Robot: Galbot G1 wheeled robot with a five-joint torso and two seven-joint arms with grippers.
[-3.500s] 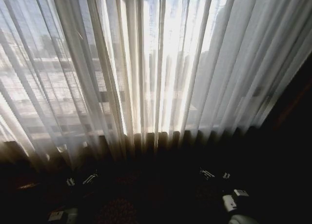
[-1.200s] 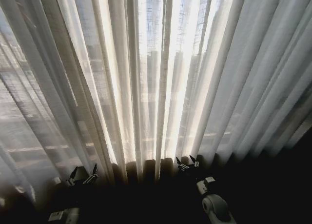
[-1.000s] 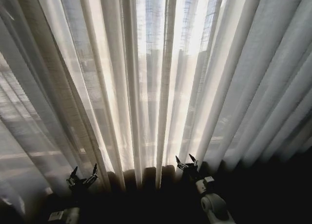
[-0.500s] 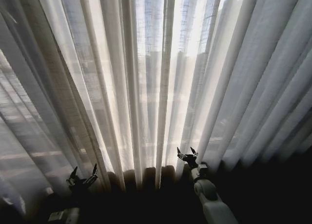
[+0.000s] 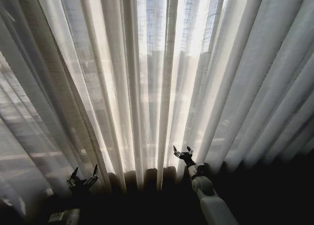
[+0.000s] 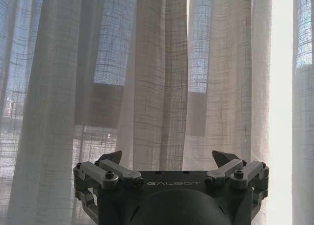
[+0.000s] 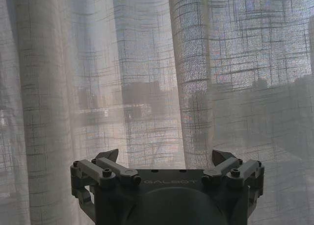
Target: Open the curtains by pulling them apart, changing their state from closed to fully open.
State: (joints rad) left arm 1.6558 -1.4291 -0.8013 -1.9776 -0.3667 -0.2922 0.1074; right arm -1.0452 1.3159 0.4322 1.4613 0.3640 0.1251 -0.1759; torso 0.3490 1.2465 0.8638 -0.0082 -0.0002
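Right pincer [image 5: 180, 153] was raised just short of the sheer curtains [image 5: 162, 78], fingers spread, nothing held. In the right wrist view its tips [image 7: 166, 159] framed a vertical pleat straight ahead; contact with the cloth could not be told. Left pincer [image 5: 83, 177] hung lower and well off to the left, also spread and empty, pleats directly ahead of it [image 6: 167, 159]. Beyond both, the panels hung closed across the window, daylight coming through.

Judged step: approach, before any grasp. Next move calls for pushing the right pincer into a fold near the middle seam, closing on it, then drawing sideways.
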